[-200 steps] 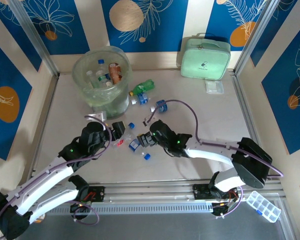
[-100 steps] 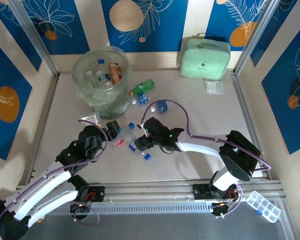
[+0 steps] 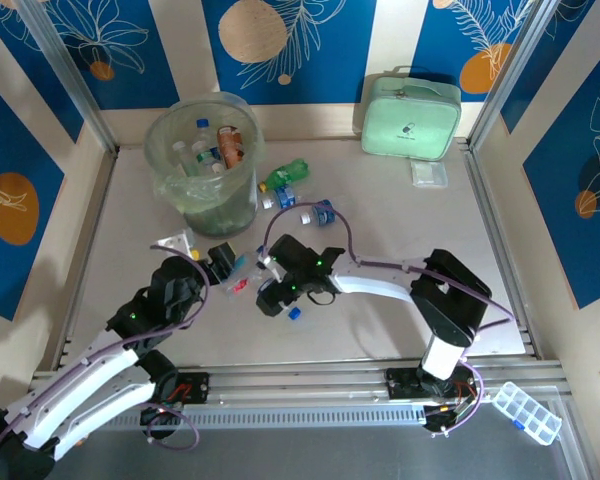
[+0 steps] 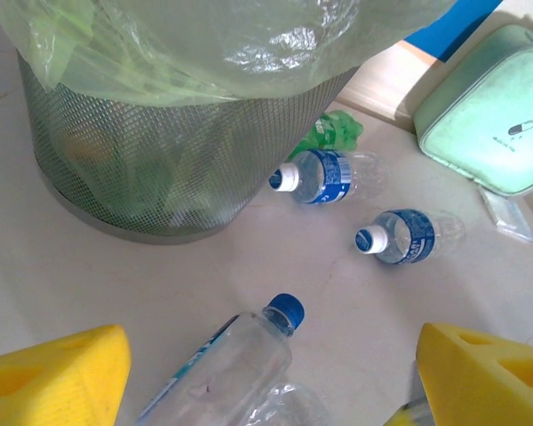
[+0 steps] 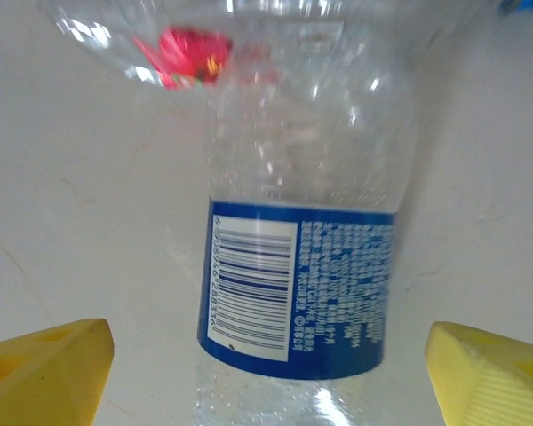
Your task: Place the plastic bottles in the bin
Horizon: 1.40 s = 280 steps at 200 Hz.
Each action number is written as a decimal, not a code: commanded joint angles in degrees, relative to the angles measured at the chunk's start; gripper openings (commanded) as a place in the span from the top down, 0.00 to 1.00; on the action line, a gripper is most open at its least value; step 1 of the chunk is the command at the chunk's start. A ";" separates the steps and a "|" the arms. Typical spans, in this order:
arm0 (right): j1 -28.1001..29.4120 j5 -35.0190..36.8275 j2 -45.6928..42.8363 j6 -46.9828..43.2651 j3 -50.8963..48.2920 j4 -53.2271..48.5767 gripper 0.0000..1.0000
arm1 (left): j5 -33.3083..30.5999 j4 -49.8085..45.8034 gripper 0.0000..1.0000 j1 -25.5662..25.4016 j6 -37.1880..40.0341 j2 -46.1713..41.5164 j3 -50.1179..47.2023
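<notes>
Blue-labelled bottle lies between the right gripper's jaws

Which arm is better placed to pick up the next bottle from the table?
Right, probably. The right gripper stands open with the blue-labelled clear bottle lying centred and close between its fingers. The left gripper is open too, but its blue-capped bottle sits further off, at an angle.

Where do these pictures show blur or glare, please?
Right wrist view: the blue-labelled bottle is sharp at its barcode but blurs towards the red label beyond. Left wrist view: glare on the bin's green bag, and the yellow fingers are soft at the bottom corners. Top external view: evenly lit, sharp.
</notes>
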 commanded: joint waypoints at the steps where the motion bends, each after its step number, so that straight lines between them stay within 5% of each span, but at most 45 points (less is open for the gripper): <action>1: 0.46 -0.37 2.53 -1.04 2.45 -4.45 0.09 | -1.45 -0.34 0.16 -0.16 -1.06 -1.37 -1.08; 107: 0.73 0.42 5.35 0.10 4.26 -5.56 0.41 | -2.17 -0.76 0.16 -0.16 -1.11 -2.22 -0.99; 163: 0.77 2.74 1.17 0.09 1.86 -3.66 0.47 | -0.70 0.82 0.15 -0.16 1.27 -1.88 -0.91; 212: 1.70 3.05 -7.09 -0.81 -3.75 3.35 0.52 | 13.41 12.30 0.05 -0.20 8.40 -1.82 -4.10; 280: 4.13 4.64 -20.07 -2.97 -14.39 17.99 0.51 | 29.27 32.00 0.01 -0.14 3.34 5.50 -8.68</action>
